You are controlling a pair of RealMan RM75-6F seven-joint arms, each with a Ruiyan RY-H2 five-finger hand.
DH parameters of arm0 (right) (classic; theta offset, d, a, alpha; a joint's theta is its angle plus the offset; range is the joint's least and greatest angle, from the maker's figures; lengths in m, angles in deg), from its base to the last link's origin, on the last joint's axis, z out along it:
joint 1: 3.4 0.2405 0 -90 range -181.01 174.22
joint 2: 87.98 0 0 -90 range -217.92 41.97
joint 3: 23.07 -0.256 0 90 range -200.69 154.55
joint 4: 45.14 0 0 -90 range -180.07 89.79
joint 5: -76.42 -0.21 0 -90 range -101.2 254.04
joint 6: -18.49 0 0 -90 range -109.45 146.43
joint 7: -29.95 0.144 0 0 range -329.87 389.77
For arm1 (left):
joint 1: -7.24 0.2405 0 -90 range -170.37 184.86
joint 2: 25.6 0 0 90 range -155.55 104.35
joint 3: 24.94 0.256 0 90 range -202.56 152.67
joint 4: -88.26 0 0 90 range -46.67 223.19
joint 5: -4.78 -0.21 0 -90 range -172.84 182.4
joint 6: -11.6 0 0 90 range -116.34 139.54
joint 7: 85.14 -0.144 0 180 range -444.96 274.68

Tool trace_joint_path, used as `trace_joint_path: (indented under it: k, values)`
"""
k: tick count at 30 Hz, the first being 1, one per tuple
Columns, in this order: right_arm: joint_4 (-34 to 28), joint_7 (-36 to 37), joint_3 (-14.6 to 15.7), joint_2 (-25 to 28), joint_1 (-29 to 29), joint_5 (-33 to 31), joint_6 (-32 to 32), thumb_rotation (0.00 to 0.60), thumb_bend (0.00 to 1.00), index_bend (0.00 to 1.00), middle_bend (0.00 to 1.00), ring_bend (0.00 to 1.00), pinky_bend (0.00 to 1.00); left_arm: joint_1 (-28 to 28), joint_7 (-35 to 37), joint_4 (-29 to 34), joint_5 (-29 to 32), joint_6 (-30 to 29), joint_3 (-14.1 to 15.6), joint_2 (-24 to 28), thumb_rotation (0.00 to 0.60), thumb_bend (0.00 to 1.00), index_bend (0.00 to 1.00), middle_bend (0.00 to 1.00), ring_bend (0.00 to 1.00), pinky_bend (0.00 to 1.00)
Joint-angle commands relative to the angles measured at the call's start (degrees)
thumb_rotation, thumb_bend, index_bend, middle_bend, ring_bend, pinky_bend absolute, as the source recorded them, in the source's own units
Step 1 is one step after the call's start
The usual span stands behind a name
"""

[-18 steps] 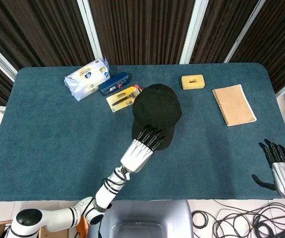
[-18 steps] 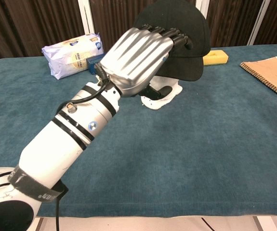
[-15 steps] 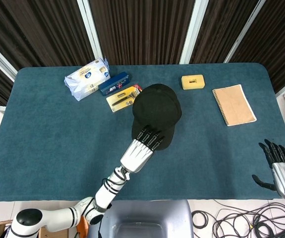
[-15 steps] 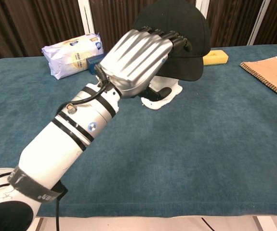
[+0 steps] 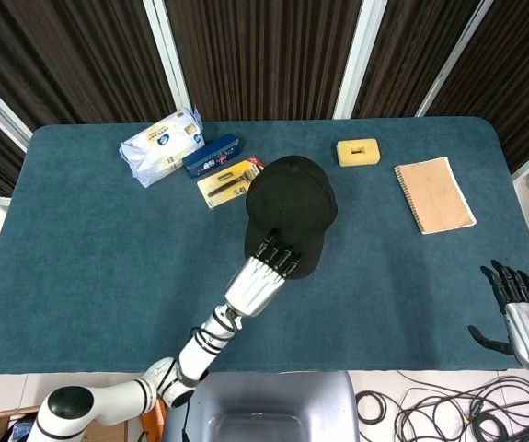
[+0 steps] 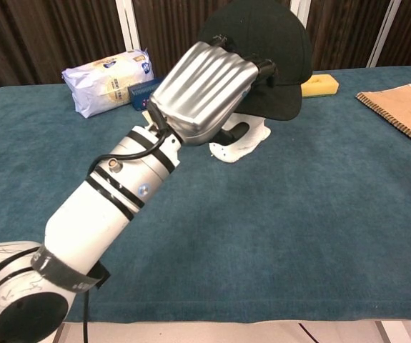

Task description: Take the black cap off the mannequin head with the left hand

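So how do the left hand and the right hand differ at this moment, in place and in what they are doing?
The left hand reaches over the table, fingers on the brim of the black cap; the right hand hangs off the table's right edge, touching nothing. The left hand's fingers curl onto the brim, while the right hand's fingers are apart and extended. The chest view shows only the left hand. Both have silver backs and black fingers.

left hand (image 6: pixel 204 89): my ribbed silver shell, black fingers (image 5: pixel 278 250)
left forearm (image 6: pixel 109 207): white tube, black bands, a thin black cable
right hand (image 5: pixel 526 318): my silver back, black fingers
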Motion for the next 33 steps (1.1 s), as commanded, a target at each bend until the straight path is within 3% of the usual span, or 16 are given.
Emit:
trace_joint_path:
  k: [1,10,20,33]
  values:
    - [-0.1,0.2,0.0,0.2,-0.1,0.0,-0.1,0.600,0.15,0.00,0.00,0.00,0.04,-2.4,2.1,-6.8,-1.0,-2.8,0.0,-3.3,0.600,0.30,0.42,0.43,0.47,0.25]
    - [0.0,0.8,0.1,0.4,-0.3,0.1,-0.2,0.600,0.15,0.00,0.00,0.00,0.04,-5.1,7.5,-14.5,-0.6,-5.9,-0.4,-7.0,0.600,0.35,0.53,0.53,0.56,0.28]
    - [0.0,1.1,0.2,0.6,-0.6,0.4,-0.7,0.600,0.15,0.00,0.00,0.00,0.05,-8.2,9.4,-18.9,2.2,-8.1,2.0,-7.2,0.600,0.36,0.64,0.64,0.64,0.33]
    - [0.0,1.4,0.3,0.7,-0.6,0.7,-0.8,0.600,0.15,0.00,0.00,0.00,0.05,-10.1,9.6,-22.9,3.7,-13.0,4.3,-7.2,0.600,0.42,0.69,0.71,0.69,0.36]
